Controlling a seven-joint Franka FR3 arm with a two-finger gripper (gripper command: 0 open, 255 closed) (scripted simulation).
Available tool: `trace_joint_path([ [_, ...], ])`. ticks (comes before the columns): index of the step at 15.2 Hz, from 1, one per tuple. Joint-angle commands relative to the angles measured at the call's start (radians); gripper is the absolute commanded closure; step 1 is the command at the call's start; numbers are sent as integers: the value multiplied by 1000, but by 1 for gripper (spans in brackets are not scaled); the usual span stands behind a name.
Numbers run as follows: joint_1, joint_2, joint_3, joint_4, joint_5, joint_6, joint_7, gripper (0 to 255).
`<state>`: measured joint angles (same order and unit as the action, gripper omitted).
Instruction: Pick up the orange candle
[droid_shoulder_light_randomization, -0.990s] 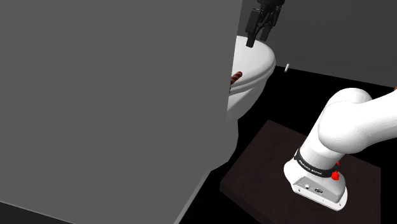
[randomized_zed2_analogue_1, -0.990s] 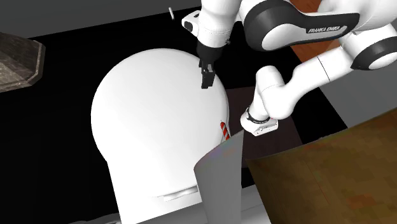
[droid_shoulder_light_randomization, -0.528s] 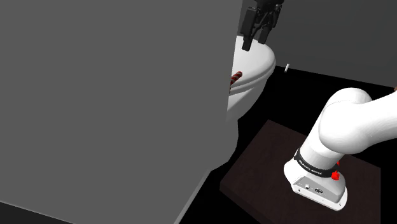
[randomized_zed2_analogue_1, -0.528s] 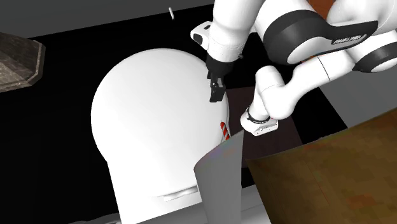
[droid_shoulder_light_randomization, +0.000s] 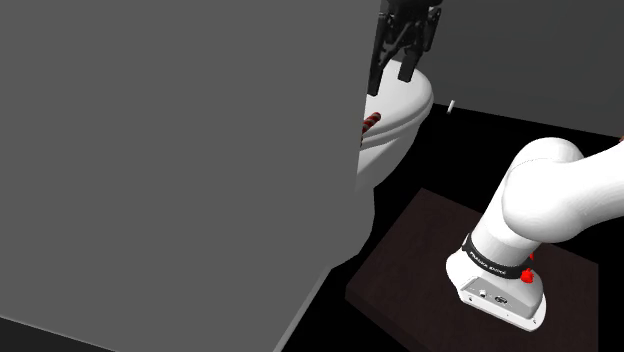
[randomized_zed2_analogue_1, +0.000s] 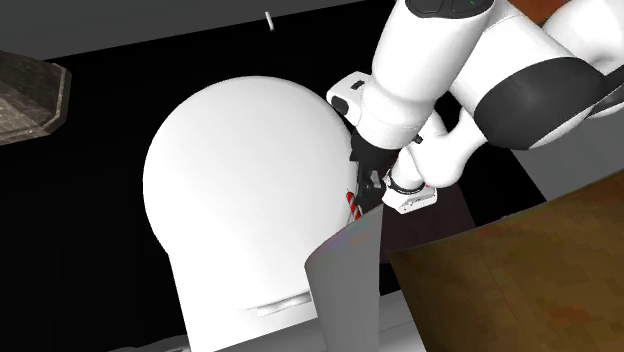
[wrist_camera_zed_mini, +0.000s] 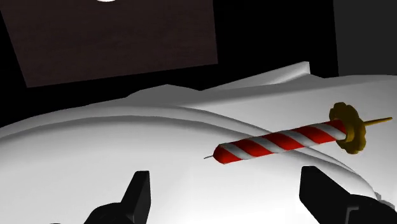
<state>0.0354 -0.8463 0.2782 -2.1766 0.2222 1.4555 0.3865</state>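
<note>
The candle (wrist_camera_zed_mini: 280, 142) is a red-and-white striped stick with a gold holder at one end. It lies on its side on a white toilet lid (wrist_camera_zed_mini: 114, 140), near the lid's edge. My black gripper (wrist_camera_zed_mini: 228, 191) is open and hovers just above the candle, with the candle ahead of the fingertips and off to the right, and not touching it. In the second exterior view the gripper (randomized_zed2_analogue_1: 362, 185) hangs close to the candle (randomized_zed2_analogue_1: 352, 204) at the lid's (randomized_zed2_analogue_1: 240, 170) right rim. In the shoulder view the gripper (droid_shoulder_light_randomization: 391, 75) is above the lid (droid_shoulder_light_randomization: 402, 100), and the candle's end (droid_shoulder_light_randomization: 371, 122) peeks out past a grey panel.
A large grey panel (droid_shoulder_light_randomization: 180, 170) hides most of the toilet in the shoulder view. The arm's base sits on a dark stand (droid_shoulder_light_randomization: 420, 270). A brown wooden surface (randomized_zed2_analogue_1: 500, 290) lies at the second exterior view's lower right. A small white peg (randomized_zed2_analogue_1: 268, 19) stands beyond the toilet.
The hand has moved across the lid and lower, from above the lid's far side to just above the candle. The candle has not moved.
</note>
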Motion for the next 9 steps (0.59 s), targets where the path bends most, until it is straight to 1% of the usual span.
trace_joint_path([
  [1,2,15,40,33,29,-15,55,0],
  [7,-5,91,177,157,108,-42,230,0],
  [8,-6,98,187,167,113,-43,242,0],
  [9,-4,91,189,149,115,-32,240,0],
])
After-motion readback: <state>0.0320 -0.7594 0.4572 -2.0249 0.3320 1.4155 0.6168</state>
